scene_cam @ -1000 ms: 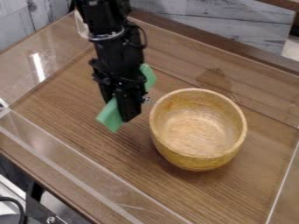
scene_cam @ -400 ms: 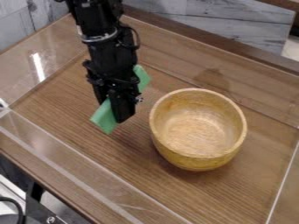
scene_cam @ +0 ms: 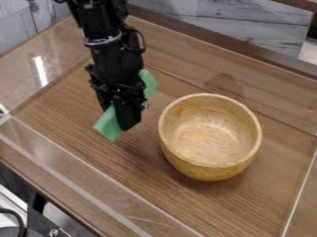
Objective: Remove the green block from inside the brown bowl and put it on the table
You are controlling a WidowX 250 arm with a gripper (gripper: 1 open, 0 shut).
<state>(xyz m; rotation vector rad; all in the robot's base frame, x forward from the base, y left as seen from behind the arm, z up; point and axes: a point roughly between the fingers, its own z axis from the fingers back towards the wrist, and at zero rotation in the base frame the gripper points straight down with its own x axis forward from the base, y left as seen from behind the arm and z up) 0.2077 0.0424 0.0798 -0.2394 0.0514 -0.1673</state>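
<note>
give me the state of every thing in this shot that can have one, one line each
claw: shut on the green block, pointing steeply down, left of the brown bowl
green block: out of the bowl, tilted in the claw's grip, lower end at or just above the table; contact cannot be told
brown bowl: upright on the table, empty
table: bears the bowl; block not yet released onto it

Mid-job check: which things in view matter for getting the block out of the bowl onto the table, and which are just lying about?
Job:
green block, held in the shut gripper, out of the bowl
bowl, empty
table

Lying about:
no loose items; only clear walls round the table
</note>
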